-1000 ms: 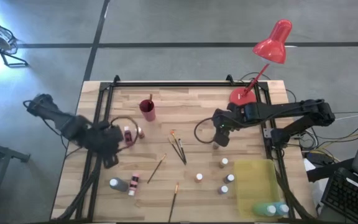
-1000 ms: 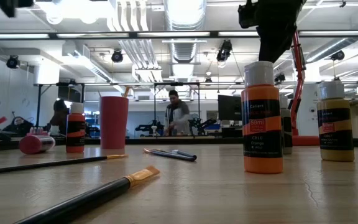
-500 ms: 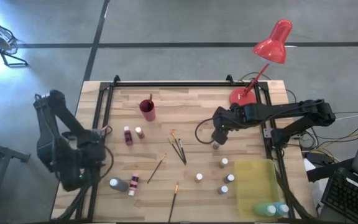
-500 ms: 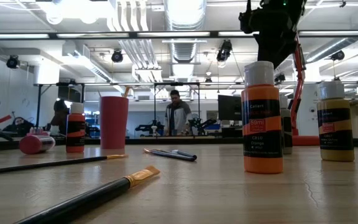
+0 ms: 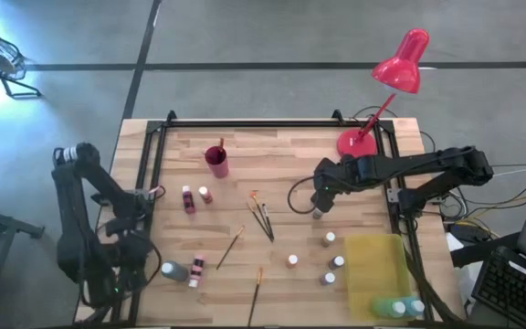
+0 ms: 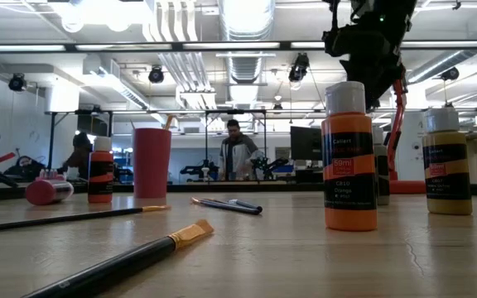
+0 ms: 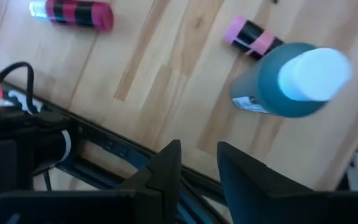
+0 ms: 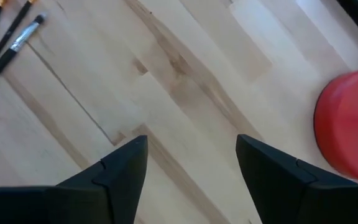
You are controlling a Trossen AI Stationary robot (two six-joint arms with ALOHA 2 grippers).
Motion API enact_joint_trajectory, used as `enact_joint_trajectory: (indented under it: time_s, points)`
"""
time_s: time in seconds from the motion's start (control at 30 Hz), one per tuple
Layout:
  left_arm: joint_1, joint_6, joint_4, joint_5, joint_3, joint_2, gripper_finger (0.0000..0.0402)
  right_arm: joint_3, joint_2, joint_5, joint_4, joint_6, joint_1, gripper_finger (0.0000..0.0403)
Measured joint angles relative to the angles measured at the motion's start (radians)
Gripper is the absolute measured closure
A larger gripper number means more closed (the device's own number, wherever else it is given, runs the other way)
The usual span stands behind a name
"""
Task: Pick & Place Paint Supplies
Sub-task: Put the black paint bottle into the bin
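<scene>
wooden table (image 5: 281,151) holds scattered bottles (image 5: 328,239) and brushes (image 5: 261,217); yellow tray (image 5: 377,265) holds green bottles; right gripper (image 5: 319,205) apart and empty, left gripper (image 7: 194,168) narrowly apart, empty; most remains

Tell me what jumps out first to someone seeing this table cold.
The red desk lamp at the table's far right corner grabs the eye first. Next come the paint bottles and brushes strewn over the wood: a red cup far left of centre, three brushes mid-table, white-capped bottles beside the yellow tray near right. The right gripper hangs open over a bottle near the lamp's base, while the left gripper sits at the near left edge.
</scene>
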Motion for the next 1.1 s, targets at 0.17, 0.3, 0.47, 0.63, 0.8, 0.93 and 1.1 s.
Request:
enact_joint_trajectory:
  time_s: [0.17, 0.3, 0.47, 0.63, 0.8, 0.93, 1.1]
  points:
    - [0.004, -0.037, 0.017, 0.033, -0.018, 0.071, 0.0279, -0.013, 0.000, 0.000, 0.001, 0.011, 0.000, 0.0148]
    - [0.002, -0.055, 0.061, 0.040, -0.019, 0.109, 0.0234, -0.010, 0.000, 0.016, 0.001, 0.008, 0.000, 0.0142]
    - [0.001, -0.066, 0.125, 0.039, -0.019, 0.152, 0.0169, 0.001, 0.000, 0.036, 0.003, 0.004, 0.001, 0.0138]
    - [-0.005, -0.055, 0.182, 0.027, -0.028, 0.200, 0.0138, 0.001, 0.000, 0.045, 0.004, 0.001, 0.001, 0.0145]
    - [-0.006, -0.060, 0.254, 0.023, -0.082, 0.228, 0.0134, 0.000, 0.000, 0.045, 0.003, 0.002, 0.001, 0.0161]
    - [-0.006, -0.060, 0.295, 0.021, -0.115, 0.231, 0.0133, 0.000, 0.000, 0.045, 0.003, 0.002, 0.001, 0.0167]
    - [-0.020, -0.057, 0.346, -0.087, -0.144, 0.230, 0.0133, 0.000, 0.000, 0.045, 0.004, 0.007, 0.001, 0.0154]
